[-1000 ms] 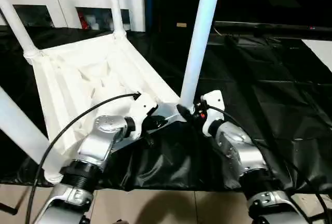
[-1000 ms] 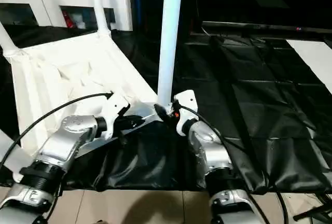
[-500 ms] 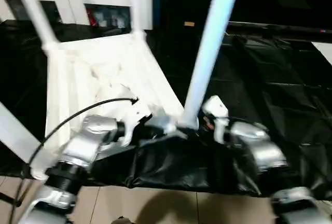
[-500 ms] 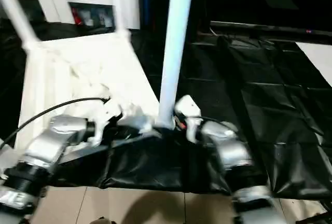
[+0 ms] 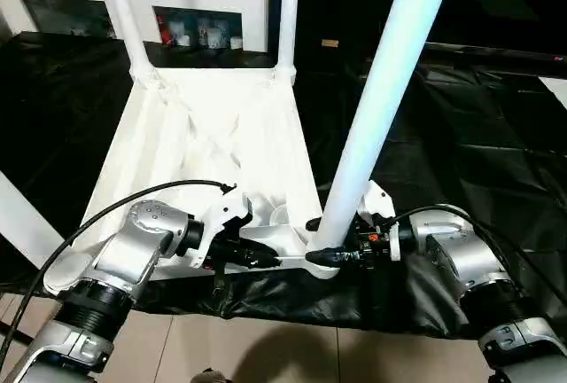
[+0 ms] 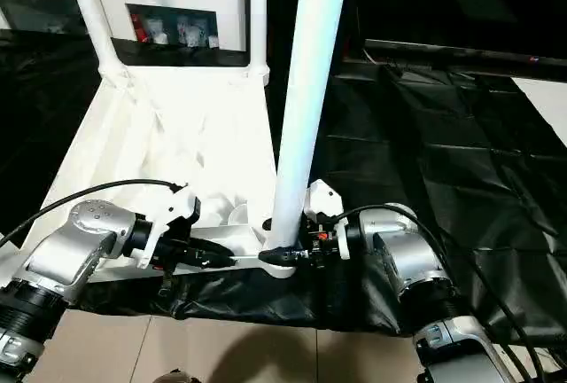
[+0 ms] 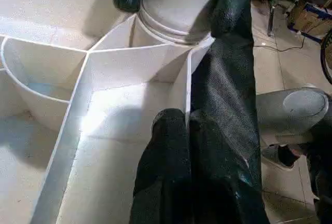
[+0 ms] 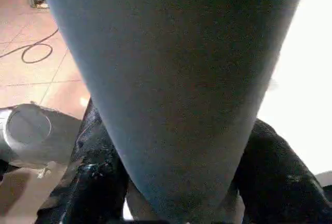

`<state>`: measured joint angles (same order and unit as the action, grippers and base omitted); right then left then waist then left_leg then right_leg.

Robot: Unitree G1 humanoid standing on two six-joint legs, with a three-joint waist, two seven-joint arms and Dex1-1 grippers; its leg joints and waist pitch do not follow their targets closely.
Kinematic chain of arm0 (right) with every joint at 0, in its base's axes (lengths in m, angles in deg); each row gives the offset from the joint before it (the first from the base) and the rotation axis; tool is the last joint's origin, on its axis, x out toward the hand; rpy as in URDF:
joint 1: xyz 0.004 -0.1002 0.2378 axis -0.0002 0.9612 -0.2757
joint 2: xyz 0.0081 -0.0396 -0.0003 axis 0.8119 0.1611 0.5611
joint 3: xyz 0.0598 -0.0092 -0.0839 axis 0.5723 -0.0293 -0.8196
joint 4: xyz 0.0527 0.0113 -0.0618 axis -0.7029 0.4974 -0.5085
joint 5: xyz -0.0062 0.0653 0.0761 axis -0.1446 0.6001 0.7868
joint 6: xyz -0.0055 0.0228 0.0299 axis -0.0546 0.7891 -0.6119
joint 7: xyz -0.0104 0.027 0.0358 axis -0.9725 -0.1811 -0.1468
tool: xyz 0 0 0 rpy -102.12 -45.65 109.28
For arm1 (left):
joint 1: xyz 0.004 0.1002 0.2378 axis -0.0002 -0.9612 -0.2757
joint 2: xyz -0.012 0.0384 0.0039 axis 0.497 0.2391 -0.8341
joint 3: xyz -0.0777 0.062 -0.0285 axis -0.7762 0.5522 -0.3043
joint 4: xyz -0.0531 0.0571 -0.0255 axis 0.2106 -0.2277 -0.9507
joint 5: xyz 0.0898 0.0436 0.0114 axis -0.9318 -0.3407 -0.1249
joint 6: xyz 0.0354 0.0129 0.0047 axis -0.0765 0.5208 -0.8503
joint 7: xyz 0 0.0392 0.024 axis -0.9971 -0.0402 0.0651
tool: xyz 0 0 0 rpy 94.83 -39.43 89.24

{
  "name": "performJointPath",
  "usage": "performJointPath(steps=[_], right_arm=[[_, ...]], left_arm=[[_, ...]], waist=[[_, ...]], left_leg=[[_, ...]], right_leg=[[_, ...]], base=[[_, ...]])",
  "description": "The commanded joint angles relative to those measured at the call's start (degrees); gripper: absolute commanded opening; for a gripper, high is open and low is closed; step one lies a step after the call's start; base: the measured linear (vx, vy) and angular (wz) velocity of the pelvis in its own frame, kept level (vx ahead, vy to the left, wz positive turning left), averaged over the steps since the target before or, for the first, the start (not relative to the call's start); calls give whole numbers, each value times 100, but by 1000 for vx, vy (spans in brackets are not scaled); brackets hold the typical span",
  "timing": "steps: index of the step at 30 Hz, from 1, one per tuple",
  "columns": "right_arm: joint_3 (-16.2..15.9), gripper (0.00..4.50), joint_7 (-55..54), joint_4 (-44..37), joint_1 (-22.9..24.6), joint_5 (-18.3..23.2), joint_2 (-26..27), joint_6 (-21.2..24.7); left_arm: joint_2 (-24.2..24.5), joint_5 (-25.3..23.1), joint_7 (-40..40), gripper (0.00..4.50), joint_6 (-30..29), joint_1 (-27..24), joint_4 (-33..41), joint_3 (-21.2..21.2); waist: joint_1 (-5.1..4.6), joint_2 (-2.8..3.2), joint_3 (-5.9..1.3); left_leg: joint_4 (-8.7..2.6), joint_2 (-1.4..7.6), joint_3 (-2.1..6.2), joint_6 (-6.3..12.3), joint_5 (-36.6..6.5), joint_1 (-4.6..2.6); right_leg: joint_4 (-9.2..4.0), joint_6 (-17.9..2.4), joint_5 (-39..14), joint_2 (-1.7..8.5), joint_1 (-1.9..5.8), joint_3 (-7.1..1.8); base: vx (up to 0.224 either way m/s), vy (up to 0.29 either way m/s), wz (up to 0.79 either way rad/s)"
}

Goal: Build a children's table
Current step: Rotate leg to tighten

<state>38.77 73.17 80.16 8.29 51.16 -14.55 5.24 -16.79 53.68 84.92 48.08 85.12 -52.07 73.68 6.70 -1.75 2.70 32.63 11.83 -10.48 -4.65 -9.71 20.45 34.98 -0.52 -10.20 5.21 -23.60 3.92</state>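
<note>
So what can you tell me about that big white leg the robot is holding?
The leg is a long, smooth white tube that looks like plastic. It rises nearly upright, leaning a little to the right as it goes up. Its foot stands in the near right corner socket of the upside-down tabletop, which lies on the black-covered work table. The right pincer is shut on it just above the socket, while the left pincer is shut on the tabletop's near rim beside it.

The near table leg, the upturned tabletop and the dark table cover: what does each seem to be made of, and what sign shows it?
Near table leg: probably plastic, smooth white tube with soft sheen. Upturned tabletop: likely moulded plastic, thin ribs across its underside. Table cover: thin black sheet, perhaps plastic film, creased and glossy.
</note>
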Motion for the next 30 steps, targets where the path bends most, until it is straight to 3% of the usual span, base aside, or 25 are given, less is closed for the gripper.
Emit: performJointPath(steps=[1, 7, 11, 12, 15, 16, 17, 20, 21, 24, 26, 29, 30], right_arm=[[-240, 245, 194, -148, 86, 0, 44, 47], [-274, 212, 223, -350, 250, 30, 22, 138], [-219, 206, 14, -437, 414, 48, 88, 212], [-168, 205, -233, -482, 511, 83, 204, 276], [-38, 201, -1111, -368, 603, -105, 528, 226], [-38, 201, -1111, -368, 603, -105, 528, 226], [73, 200, -1930, -194, 590, -319, 780, 243], [185, 198, -2679, -11, 540, -487, 1028, 287], [282, 197, -3204, 120, 478, -563, 1217, 387], [425, 197, -4090, 387, 277, -654, 1622, 557], [371, 197, -4273, 423, 208, -707, 1843, 446], [241, 197, -4323, 352, 200, -811, 2008, 322], [189, 232, -4305, 314, 193, -835, 2080, 297]], left_arm=[[-56, 144, 101, 0, 20, 41, 177, 84], [-113, 80, -78, 0, 77, 84, 44, 71], [-357, -18, -665, 0, 118, 117, -105, -76], [-508, -143, -1121, 0, 154, 157, -201, -149], [-791, -237, -1716, 0, 104, 203, -277, -262], [-791, -237, -1716, 0, 104, 203, -277, -262], [-981, -300, -2082, 0, 69, 235, -312, -309], [-1173, -354, -2377, 0, 33, 262, -317, -323], [-1323, -375, -2566, 0, -20, 286, -319, -333], [-1608, -491, -2951, 0, -16, 367, -396, -302], [-1718, -554, -3059, 0, 40, 398, -444, -244], [-1773, -558, -3049, 0, 76, 401, -453, -199], [-1771, -573, -3034, 0, 106, 402, -460, -181]], waist=[[-11, 27, -341], [-18, 41, -334], [7, 59, -319], [3, 54, -310], [-4, 74, -288], [-39, 58, -280], [-57, 61, -279], [-144, 49, -272], [-199, 85, -270], [-275, 90, -270], [-300, 90, -286], [-337, 99, -287], [-343, 68, -285]], left_leg=[[-358, 136, 16, 201, -1374, -28], [-363, 136, 15, 183, -1457, -39], [-368, 146, 7, 146, -1658, -88], [-389, 136, 27, 115, -1724, -57], [-400, 116, 51, 25, -2014, -99], [-415, 114, 58, -7, -2045, -86], [-417, 109, 67, -26, -2076, -82], [-408, 70, 103, -99, -2196, -79], [-415, 80, 108, -105, -2230, -84], [-416, 55, 137, -103, -2352, -76], [-405, 55, 139, -87, -2419, -93], [-447, 70, 139, -12, -2374, -41], [-447, 71, 134, 3, -2378, -36]], right_leg=[[-398, -1234, -1205, 253, 307, -235], [-415, -1230, -1251, 249, 306, -236], [-453, -1213, -1413, 247, 272, -246], [-463, -1137, -1628, 259, 303, -243], [-547, -885, -2345, 283, 277, -237], [-567, -807, -2480, 277, 265, -233], [-575, -765, -2585, 278, 269, -225], [-666, -426, -3365, 301, 258, -179], [-687, -403, -3380, 294, 219, -189], [-713, -334, -3482, 278, 210, -149], [-720, -357, -3404, 281, 192, -153], [-684, -455, -2998, 258, 231, -162], [-686, -455, -2993, 255, 230, -161]], base=[[0, 0, 0], [0, 0, 0], [0, 0, 0], [0, 0, 0], [0, 0, 0], [0, 0, 0], [0, 0, 0], [-18, -2, -1], [0, 0, 0], [0, 0, 0], [0, 0, 0], [0, 0, 0], [0, 0, 0]])
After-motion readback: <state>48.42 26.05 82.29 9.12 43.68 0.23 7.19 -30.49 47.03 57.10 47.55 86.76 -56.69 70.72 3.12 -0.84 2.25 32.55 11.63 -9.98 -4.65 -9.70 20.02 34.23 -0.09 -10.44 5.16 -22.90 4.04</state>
